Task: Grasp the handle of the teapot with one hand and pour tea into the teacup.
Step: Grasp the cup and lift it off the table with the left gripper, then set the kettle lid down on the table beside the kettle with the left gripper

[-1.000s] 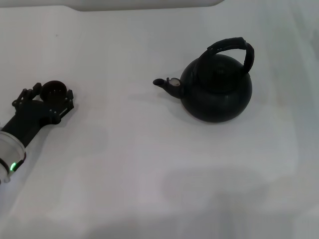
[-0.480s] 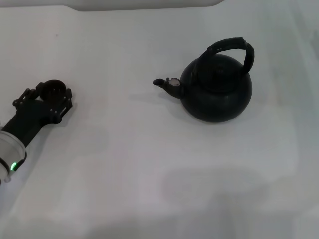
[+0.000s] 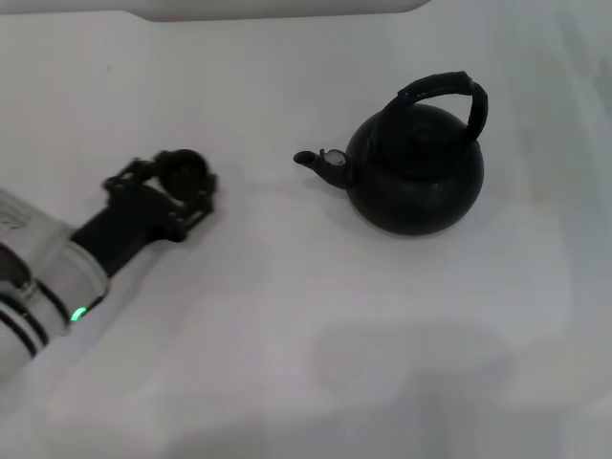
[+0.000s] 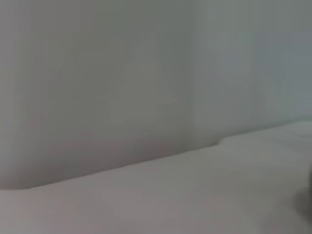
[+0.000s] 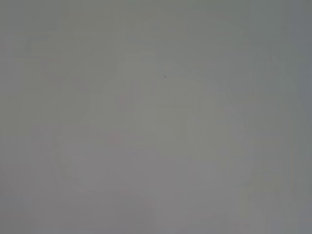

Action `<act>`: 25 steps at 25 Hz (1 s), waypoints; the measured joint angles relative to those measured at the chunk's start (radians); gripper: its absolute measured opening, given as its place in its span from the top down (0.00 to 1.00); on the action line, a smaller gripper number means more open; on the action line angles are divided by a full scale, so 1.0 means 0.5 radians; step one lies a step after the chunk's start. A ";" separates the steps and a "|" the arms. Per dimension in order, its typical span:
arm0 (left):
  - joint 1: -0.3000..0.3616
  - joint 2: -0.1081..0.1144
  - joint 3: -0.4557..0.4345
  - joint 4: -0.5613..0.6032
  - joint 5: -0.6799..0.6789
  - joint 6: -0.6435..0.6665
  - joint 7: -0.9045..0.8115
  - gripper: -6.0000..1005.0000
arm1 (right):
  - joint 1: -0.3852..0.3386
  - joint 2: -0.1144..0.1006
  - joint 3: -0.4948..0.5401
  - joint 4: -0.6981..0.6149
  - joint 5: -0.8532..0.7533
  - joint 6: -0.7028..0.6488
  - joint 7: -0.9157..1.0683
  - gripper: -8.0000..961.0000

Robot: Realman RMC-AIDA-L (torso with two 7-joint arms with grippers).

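Observation:
The large black teapot (image 3: 416, 177) stands upright at the right of the white table in the head view. Its arched handle (image 3: 445, 88) loops over the top and its short spout (image 3: 320, 163) points left. Left of the spout, with a gap of bare table between them, is the tiny black teacup (image 3: 182, 168). My left gripper (image 3: 178, 182) is shut around the cup, its black fingers on either side. The right gripper is out of view. No tea shows.
The white table (image 3: 287, 325) spreads all around. A white raised edge (image 3: 277, 8) runs along the back. The left wrist view shows only table and a pale wall; the right wrist view shows a blank grey surface.
My left gripper has moved right across the table with the teacup in it, closing much of the gap to the teapot's spout. The teapot has not moved.

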 joint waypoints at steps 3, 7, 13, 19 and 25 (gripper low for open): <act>-0.031 -0.002 0.000 -0.040 0.134 0.020 -0.001 0.30 | 0.000 0.000 0.000 0.000 0.000 -0.001 0.000 0.18; -0.061 -0.006 0.000 -0.084 0.280 0.084 -0.002 0.30 | 0.000 0.000 0.000 0.000 0.000 -0.002 0.000 0.18; -0.080 -0.007 0.000 -0.127 0.389 0.153 -0.003 0.30 | 0.000 0.000 -0.002 0.000 0.000 -0.003 0.000 0.19; -0.076 -0.007 0.000 -0.129 0.434 0.153 -0.003 0.30 | 0.000 0.000 -0.005 0.000 0.000 -0.003 0.000 0.19; -0.067 -0.008 -0.002 -0.128 0.456 0.150 -0.003 0.30 | 0.000 0.000 -0.008 0.000 0.000 -0.003 0.000 0.19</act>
